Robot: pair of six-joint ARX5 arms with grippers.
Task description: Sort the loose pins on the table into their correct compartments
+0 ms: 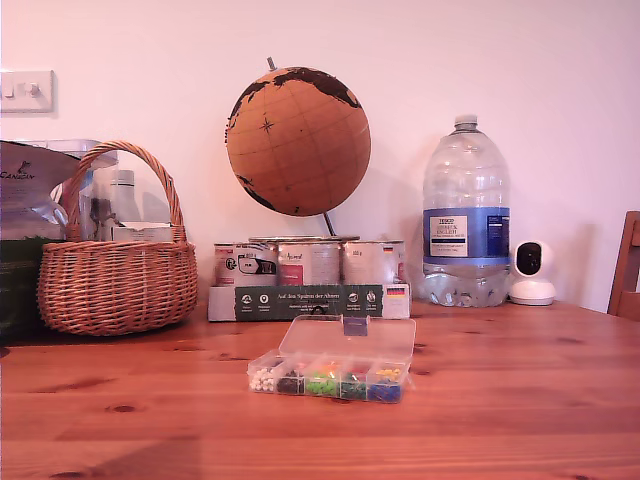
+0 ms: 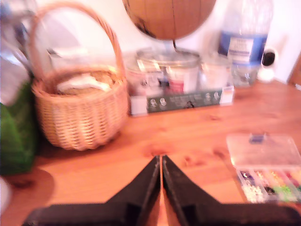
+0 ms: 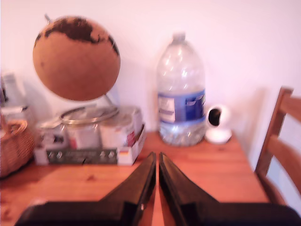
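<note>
The main risk from here is a search failure: no loose pins can be made out on the table (image 1: 520, 400) in any view, so a descent aimed by guess could nudge the clear plastic box (image 1: 335, 362) or scatter pins already sorted in its compartments (image 1: 327, 383). The blur in both wrist views would make locating such tiny heads harder. The box sits open near the centre of the exterior view, lid back toward twelve o'clock, compartments in a row at its six o'clock edge, with the wicker basket (image 1: 118, 272) off at ten o'clock. My first gripper (image 2: 161, 162) hangs above bare wood, jaws pressed together with nothing between them, the box at its three o'clock. My second gripper (image 3: 156, 160) is likewise closed and empty, pointing toward the water bottle (image 3: 181, 94) at twelve o'clock.
</note>
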